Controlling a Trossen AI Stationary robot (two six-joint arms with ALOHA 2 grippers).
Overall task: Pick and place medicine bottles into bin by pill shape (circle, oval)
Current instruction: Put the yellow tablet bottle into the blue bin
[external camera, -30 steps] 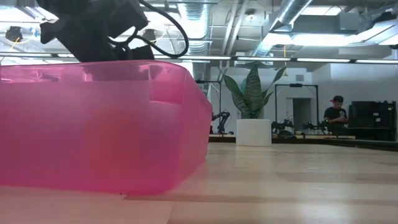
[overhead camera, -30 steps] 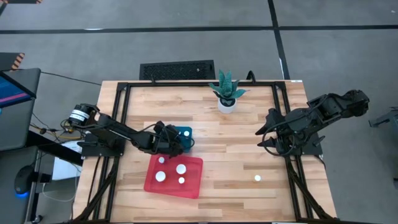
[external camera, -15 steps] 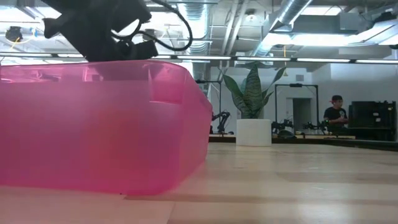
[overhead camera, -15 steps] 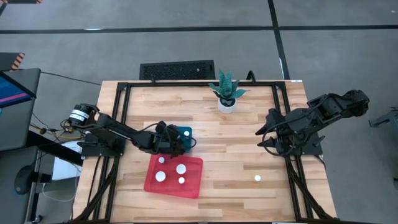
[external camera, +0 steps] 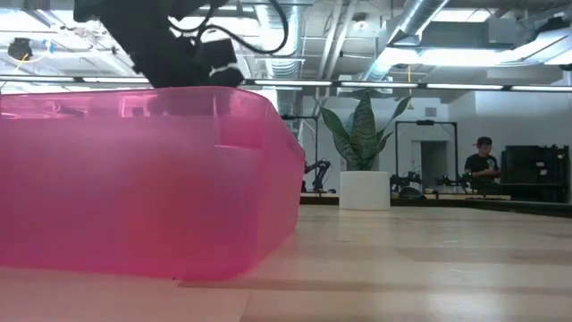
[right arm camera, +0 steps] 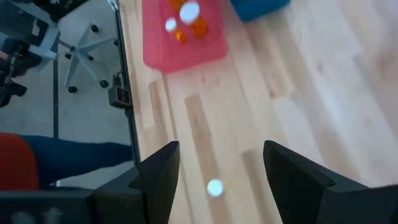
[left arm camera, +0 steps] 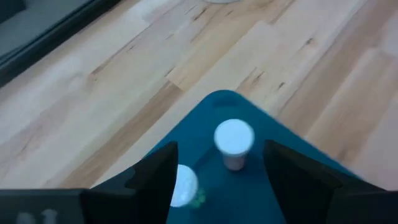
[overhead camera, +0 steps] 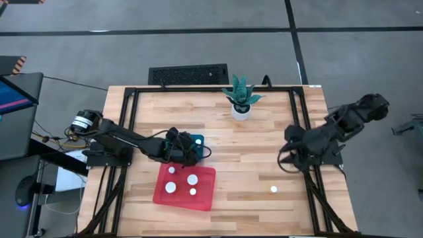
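White-capped medicine bottles number seven in view. Four stand in the pink bin: the largest cap, one at the far corner, one near the middle and a small one. Two sit in the teal bin, which touches the pink bin's far edge: one upright with its cap upward, the other half hidden by a finger. The seventh stands alone on the wooden table, well to the right of the pink bin, long axis vertical.

The left gripper hangs over the teal bin, fingers spread wide and empty. The right gripper hovers to the right of the pink bin, near the lone bottle, fingers also wide apart, holding nothing.

A potted plant stands beyond the pink bin, toward the table's far edge. A person is visible in the room behind.
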